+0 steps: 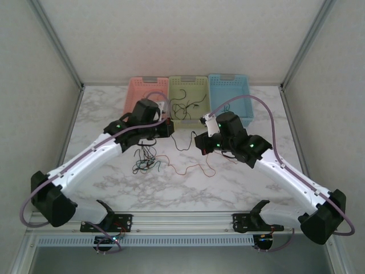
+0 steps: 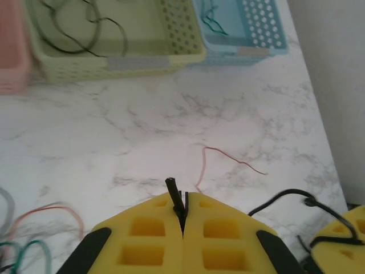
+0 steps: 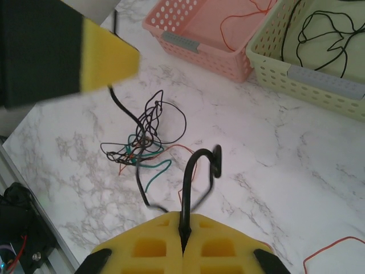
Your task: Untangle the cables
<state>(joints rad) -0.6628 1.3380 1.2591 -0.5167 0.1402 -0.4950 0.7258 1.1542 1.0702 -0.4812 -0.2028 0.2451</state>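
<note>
Clamping a thin black cable point(image 2: 173, 191) between the flat yellow block fingers point(image 2: 157, 214) of the left gripper point(image 2: 182, 201), pressed tight with no gap. Saw its short stub poking just past the fingertips, near upright, tipped slightly left. Found the right gripper point(image 3: 183, 221) likewise closed on a hooked black cable point(image 3: 197, 165), rising from the tips, arching over and drooping back toward the white marble-patterned table point(image 3: 274, 142); could not tell whether one strand or two. Traced the left gripper's strand sagging across to the right gripper, clear of a loose knot of black, teal and red-orange cables point(image 3: 142, 142), lying on the table below the left gripper and well left of the right one. Noted a stray red-orange cable point(image 2: 228, 160) flat on the table beyond the left fingertips, long axis running left to right, kinked at one end. Farther out, spotted a pink perforated plastic basket point(image 1: 137, 91) holding a red wire point(image 3: 222, 25), a yellow-green basket point(image 1: 171, 97) with curled black wires point(image 3: 319, 28), and a blue basket point(image 1: 242, 97) with a teal wire point(image 2: 210, 21).
</note>
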